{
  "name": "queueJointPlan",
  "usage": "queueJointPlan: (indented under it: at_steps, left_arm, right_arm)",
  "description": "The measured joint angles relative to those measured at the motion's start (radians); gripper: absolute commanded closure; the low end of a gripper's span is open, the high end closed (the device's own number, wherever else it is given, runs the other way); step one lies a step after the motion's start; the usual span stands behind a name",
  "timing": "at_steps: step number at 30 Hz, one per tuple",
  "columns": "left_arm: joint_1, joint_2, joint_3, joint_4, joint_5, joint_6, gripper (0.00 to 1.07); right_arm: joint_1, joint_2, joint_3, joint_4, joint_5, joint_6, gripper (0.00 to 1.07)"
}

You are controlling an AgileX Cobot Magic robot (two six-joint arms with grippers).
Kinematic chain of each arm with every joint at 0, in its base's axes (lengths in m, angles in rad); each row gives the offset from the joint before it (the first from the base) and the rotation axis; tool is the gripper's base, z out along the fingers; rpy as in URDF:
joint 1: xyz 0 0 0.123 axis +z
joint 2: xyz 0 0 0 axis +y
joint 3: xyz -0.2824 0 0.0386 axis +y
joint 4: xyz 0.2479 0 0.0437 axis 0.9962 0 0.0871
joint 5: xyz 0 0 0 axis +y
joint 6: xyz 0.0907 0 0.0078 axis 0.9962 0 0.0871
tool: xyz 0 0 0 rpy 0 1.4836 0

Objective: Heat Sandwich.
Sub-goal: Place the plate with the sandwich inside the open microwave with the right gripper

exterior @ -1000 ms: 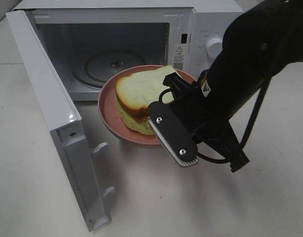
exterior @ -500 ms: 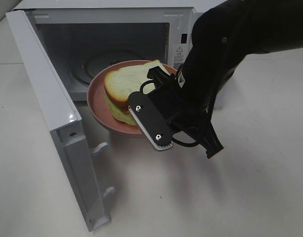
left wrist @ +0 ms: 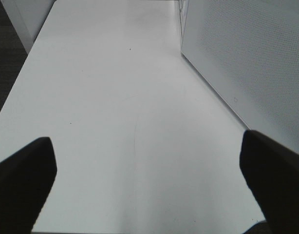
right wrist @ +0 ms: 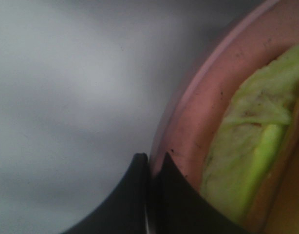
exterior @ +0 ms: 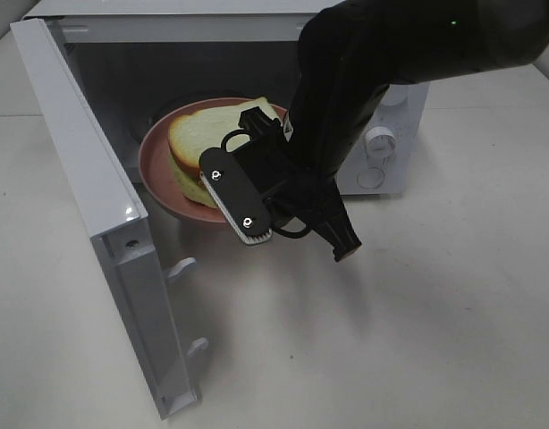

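Observation:
The sandwich [exterior: 201, 141], thick white bread with a brown crust and green filling, lies on a round pink plate [exterior: 153, 168] held level at the mouth of the open microwave [exterior: 386, 143]. My right gripper [right wrist: 150, 165] is shut on the plate's rim, and its black arm [exterior: 346, 107] covers the plate's right side. In the right wrist view the sandwich [right wrist: 256, 156] shows its green layer just beyond the pinched rim. My left gripper [left wrist: 148, 185] hangs open over bare table, nothing between its fingers [left wrist: 23, 180].
The microwave door [exterior: 96, 206] stands wide open on the left, reaching to the table's front. The same door [left wrist: 247, 73] runs along one side of the left wrist view. The control knobs [exterior: 380, 138] sit right of the cavity. White table [exterior: 418, 340] lies in front.
My right arm has carried the plate and sandwich leftward and back, from in front of the microwave to its opening. The left gripper has not moved.

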Motion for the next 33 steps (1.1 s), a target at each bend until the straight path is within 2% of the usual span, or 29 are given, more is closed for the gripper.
queueJointPlan:
  at_steps: [20,33]
  left_arm:
    - [0.0,0.0,0.0,0.0,0.0,0.0,0.09]
    - [0.0,0.0,0.0,0.0,0.0,0.0,0.09]
  right_arm:
    - [0.0,0.179,-0.292,-0.027,0.117,0.072,1.07]
    - [-0.011,0.251,-0.397,-0.054,0.139,0.123,1.07]
